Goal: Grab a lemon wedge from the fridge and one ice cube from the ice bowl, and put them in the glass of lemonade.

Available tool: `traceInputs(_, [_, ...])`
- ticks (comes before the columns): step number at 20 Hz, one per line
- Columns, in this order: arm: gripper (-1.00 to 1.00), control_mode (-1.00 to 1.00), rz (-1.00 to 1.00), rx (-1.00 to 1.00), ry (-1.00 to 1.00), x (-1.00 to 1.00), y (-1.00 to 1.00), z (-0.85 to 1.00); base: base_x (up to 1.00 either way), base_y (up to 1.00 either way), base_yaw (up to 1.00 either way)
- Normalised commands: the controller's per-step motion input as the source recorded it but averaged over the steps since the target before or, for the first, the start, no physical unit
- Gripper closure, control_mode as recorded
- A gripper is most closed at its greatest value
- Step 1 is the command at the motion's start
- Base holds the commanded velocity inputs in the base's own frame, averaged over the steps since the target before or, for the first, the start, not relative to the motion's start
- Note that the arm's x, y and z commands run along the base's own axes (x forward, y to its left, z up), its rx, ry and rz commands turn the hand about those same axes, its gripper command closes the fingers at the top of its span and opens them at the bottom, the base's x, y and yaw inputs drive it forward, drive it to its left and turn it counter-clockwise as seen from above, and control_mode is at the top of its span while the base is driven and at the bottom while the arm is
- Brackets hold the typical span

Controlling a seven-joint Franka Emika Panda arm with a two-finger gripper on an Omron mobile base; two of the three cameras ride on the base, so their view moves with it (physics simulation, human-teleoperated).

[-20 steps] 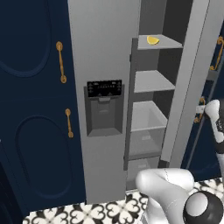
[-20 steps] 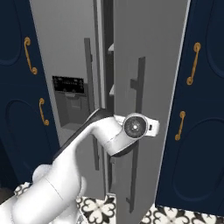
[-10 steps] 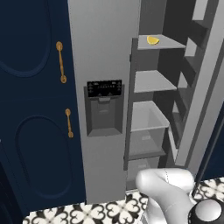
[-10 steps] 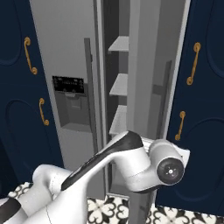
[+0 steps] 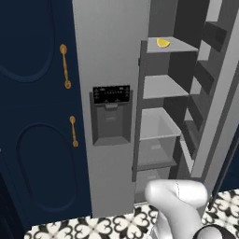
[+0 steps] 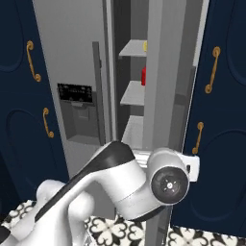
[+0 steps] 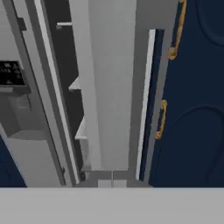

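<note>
- The fridge (image 5: 112, 70) stands with its right door (image 6: 168, 72) swung partly open, between navy cabinets (image 5: 32, 116) with gold handles (image 5: 65, 65).
- The lemon wedge (image 5: 163, 43) lies on the top shelf (image 5: 172, 45) inside the fridge, towards the shelf's left front, high and far from the arm (image 6: 120, 187).
- In the right base view the arm's wrist sits low, just in front of the open door's edge; a red item (image 6: 143, 76) shows on a middle shelf.
- The fingers (image 7: 112, 183) are closed tight together with nothing between them; in the hand view they point along the door's edge.
- Risk: the door looks only partly open, so reaching for the top shelf could knock the arm against the door or the shelf edges.
- Risk: the wedge is small and sits high, so a closed or poorly aimed hand could push it further back or off the shelf.
- Risk: the red item could be bumped on the way up.
- The black dispenser panel (image 5: 111, 94) carries small pale marks, too blurred to read; no brand or label shows.
</note>
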Motion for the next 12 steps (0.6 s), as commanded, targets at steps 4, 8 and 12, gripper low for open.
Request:
traceInputs(4, [1.00, -1.00, -0.01, -0.41, 0.00, -0.15, 1.00, 0.06, 0.00, 0.00, 0.00])
traceInputs(8, [1.00, -1.00, -0.06, -0.44, 0.04, 0.00, 1.00, 0.06, 0.00, 0.00, 0.00])
traceInputs(12, [1.00, -1.00, -0.10, -0.51, 0.21, 0.00, 1.00, 0.04, 0.00, 0.00, 0.00])
